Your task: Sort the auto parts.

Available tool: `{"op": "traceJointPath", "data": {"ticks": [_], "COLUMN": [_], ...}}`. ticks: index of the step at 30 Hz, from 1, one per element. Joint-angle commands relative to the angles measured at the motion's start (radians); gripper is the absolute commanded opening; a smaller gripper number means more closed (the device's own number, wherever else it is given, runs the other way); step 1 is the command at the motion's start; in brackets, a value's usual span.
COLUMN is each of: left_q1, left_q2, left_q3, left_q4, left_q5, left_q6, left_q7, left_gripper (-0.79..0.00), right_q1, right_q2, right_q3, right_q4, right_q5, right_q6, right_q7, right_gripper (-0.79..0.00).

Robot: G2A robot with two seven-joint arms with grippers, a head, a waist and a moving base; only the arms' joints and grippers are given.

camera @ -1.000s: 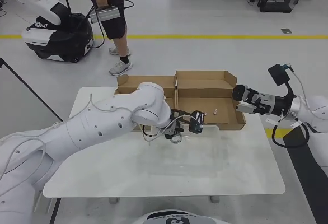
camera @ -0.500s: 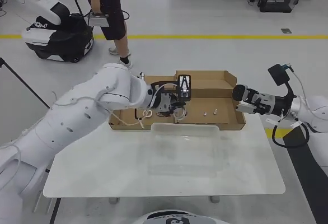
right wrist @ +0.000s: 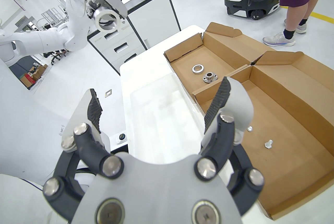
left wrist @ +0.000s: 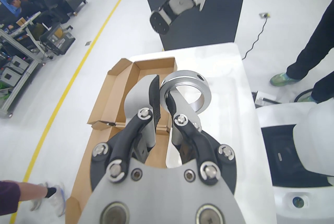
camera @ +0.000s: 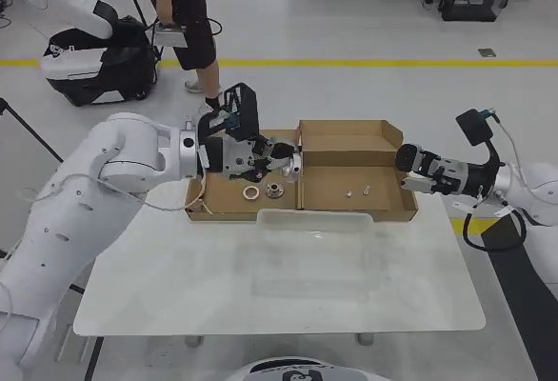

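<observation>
At left gripper (left wrist: 161,91), thick, shiny silver ring (left wrist: 182,75)

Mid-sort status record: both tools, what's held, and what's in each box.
left tool: shut on a metal ring, in the air by the left box
right tool: open, empty, at the outer end of the right box
left box: loose ring, flanged hub
right box: two small bolts
clear tray: on the table, in front of both boxes
</observation>
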Motion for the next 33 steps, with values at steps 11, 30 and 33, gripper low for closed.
{"op": "traceJointPath", "data": {"ticks": [11, 30, 33], "left_q1": [0.135, 0.280, 0.296], "left_q2": [0.030, 0.043, 0.041], "left_q3": [-0.178, -0.346, -0.371], "left_q4": [0.000, -0.143, -0.149], "left_q5": [-0.230, -0.617, -0.647], "left_q6": [-0.153, -0.170, -0.170], "left_q7": [0.185, 0.266, 0.234], "left_gripper": [-0.785, -0.785, -0.785], "right_q1": [0.000, 0.000, 0.000], "right_q2": [0.000, 0.000, 0.000], "right_q3": [0.000, 0.000, 0.000], "right_q4": [0.000, 0.000, 0.000], "right_q5": [0.000, 0.000, 0.000], "right_q6": [0.000, 0.000, 0.000], "right_q7": [0.000, 0.000, 0.000], "right_gripper": [0.000, 0.000, 0.000]}}
